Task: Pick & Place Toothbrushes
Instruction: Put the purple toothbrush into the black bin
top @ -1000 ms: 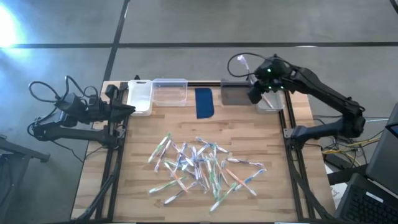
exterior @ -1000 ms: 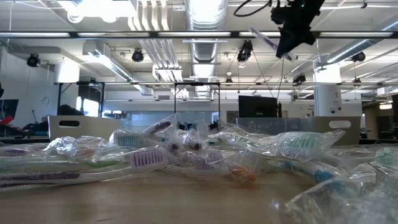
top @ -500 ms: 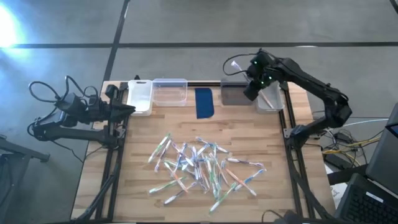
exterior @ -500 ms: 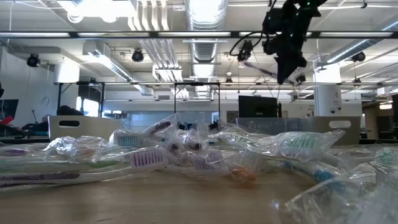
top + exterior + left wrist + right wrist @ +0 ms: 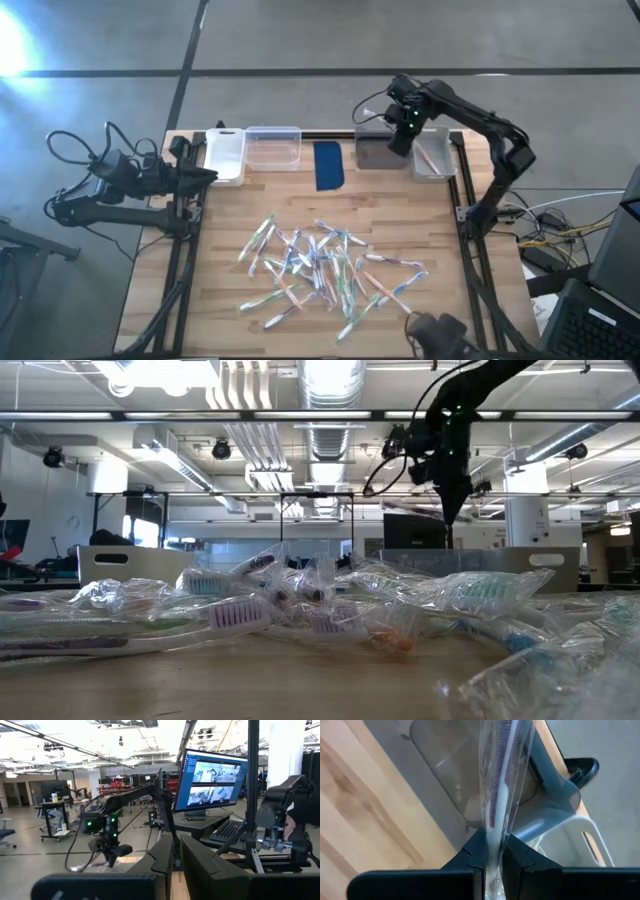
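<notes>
So nearest the camera there's the pile of wrapped toothbrushes [image 5: 330, 275] scattered over the middle of the wooden surface [image 5: 220, 230], still in their clear plastic sleeves. Further back sits a row of bins along the far edge: a white one [image 5: 225, 155], a clear one [image 5: 273, 148], a blue pad [image 5: 329, 165], a grey bin [image 5: 372, 153] and a clear bin [image 5: 433, 158] at the right end. The right claw [image 5: 400, 140] hangs over the grey bin, pinched tight on one wrapped brush [image 5: 501, 785] with purple bristles. The left claw [image 5: 205, 175] is parked off the left edge near the white bin, fingers nearly closed, holding nothing.
</notes>
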Motion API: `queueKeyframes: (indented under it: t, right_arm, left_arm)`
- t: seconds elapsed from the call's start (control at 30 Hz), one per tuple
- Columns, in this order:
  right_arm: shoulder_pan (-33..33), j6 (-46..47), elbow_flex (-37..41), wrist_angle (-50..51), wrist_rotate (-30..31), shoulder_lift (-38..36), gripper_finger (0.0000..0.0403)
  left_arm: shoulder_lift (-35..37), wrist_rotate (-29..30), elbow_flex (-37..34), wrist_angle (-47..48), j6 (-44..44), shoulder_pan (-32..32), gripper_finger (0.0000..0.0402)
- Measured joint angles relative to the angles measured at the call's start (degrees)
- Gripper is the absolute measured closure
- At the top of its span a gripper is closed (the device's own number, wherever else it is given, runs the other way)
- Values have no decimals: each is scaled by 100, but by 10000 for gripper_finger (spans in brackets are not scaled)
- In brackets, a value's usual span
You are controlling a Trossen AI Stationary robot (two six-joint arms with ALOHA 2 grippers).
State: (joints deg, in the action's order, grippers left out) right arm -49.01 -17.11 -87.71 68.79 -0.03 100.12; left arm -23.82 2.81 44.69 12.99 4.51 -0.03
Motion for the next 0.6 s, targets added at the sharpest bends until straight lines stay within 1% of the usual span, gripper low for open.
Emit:
queueKeyframes:
  t: [0.27,0.6]
  right_arm:
    - [-3,-288,-281,191,-2,640,382]
    - [8,-346,-244,192,-45,891,382]
  left_arm:
    - [-2,0,0,-2,0,0,360]
    - [0,1,0,-2,0,0,360]
